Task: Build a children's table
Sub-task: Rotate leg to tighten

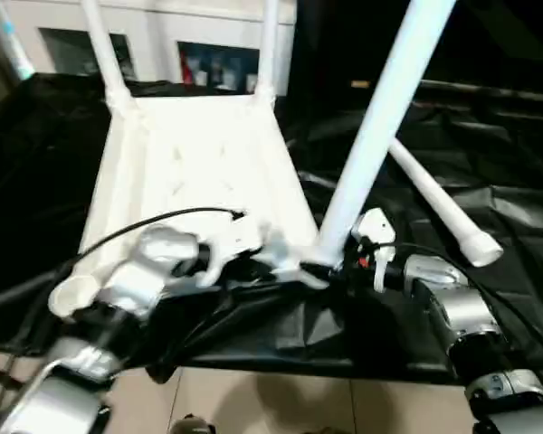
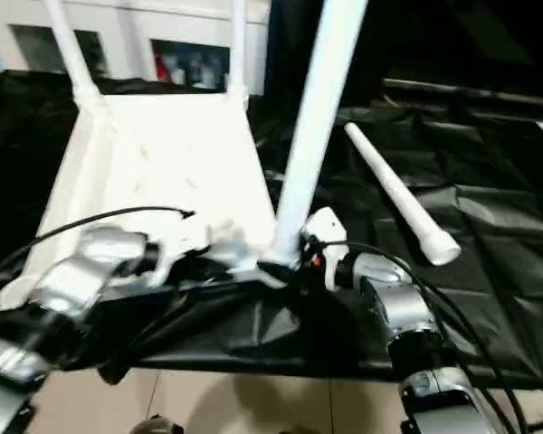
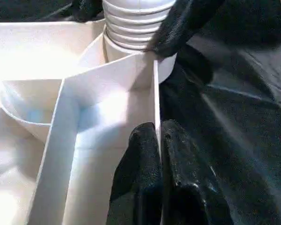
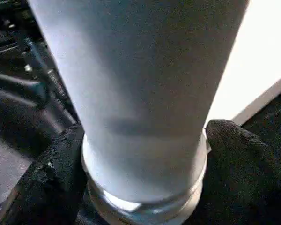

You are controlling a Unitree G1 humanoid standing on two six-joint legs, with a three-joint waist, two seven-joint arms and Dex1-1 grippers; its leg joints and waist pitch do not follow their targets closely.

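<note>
Gripping state, right: the right gripper (image 4: 140, 154) is seen with its two black fingers (image 4: 56, 173) spread to either side of the base of a long white tapered plastic leg (image 1: 380, 117); both pads lie against it, so a wide clasp on the leg is judged.
Gripping state, left: the left gripper (image 3: 160, 154) is clenched, its black fingertips (image 3: 140, 159) pinching the thin upright rim wall of the white rectangular plastic table top (image 1: 199, 163) between them.
Key relation: the leg's long axis runs from the right fingers at lower centre of the head view up and to the upper right, tilted rather than upright, its ribbed foot end set at the near right corner socket (image 3: 131, 51).
Nearer arm: the right one, already around the leg; the left one is just beside the same corner.
Coming move: seating is judged to turn on bringing that axis square to the upturned top.
Table top: lying ribbed underside up on black plastic sheeting (image 1: 489, 208), centre left of frame.
Other legs: two standing in the far corners (image 1: 104, 54); a fourth loose leg (image 1: 439, 203) lying flat on the sheeting at right, well apart from both grippers.
Open socket: the near left corner (image 1: 72, 294) is empty.
</note>
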